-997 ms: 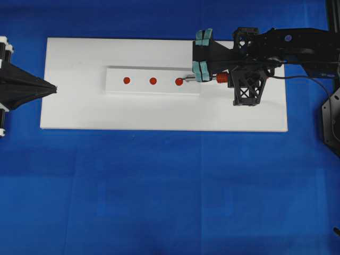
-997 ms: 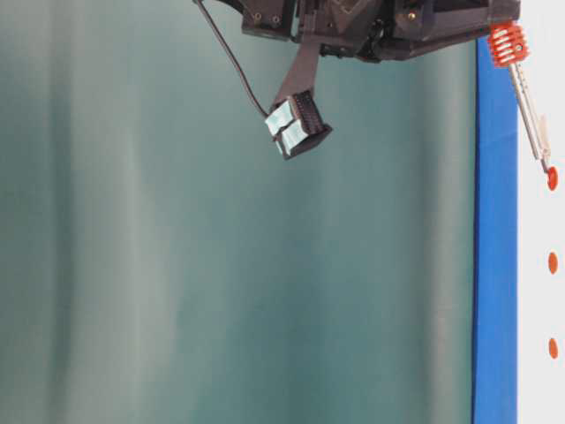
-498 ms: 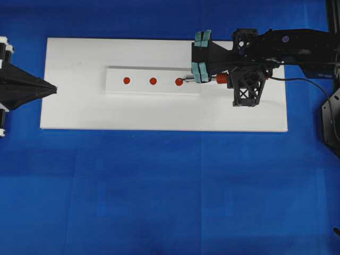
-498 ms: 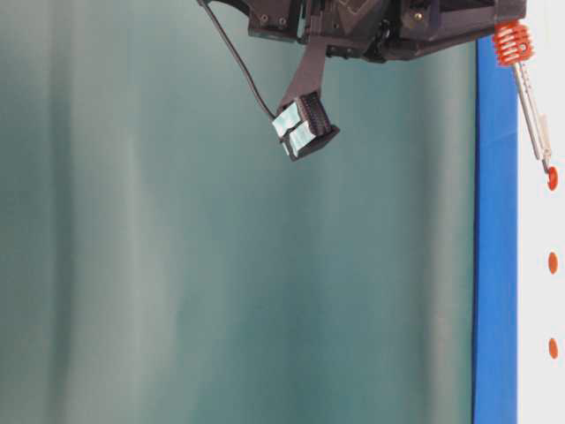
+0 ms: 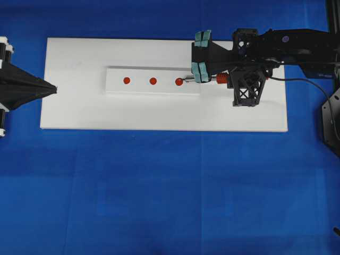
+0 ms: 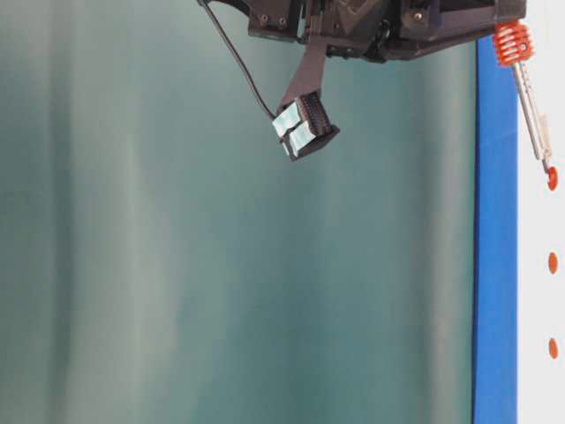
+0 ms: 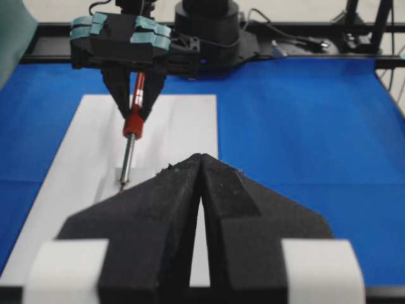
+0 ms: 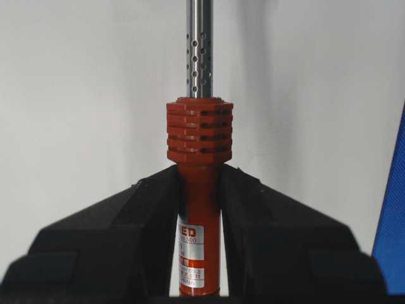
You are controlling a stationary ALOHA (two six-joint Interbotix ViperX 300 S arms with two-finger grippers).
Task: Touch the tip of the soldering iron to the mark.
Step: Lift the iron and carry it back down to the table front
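Right gripper [image 8: 199, 190] jaws pinching the soldering iron [image 8: 199, 152] by its red handle, tip resting at the rightmost red mark [image 5: 179, 82] on the white strip [image 5: 153, 81] — left gripper [image 7: 201, 190] jaws pressed together, sitting at the board's [image 5: 106, 111] far edge.

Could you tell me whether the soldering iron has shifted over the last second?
No. In the overhead view the soldering iron and right gripper have stayed in place, with the tip still at the nearest red mark.
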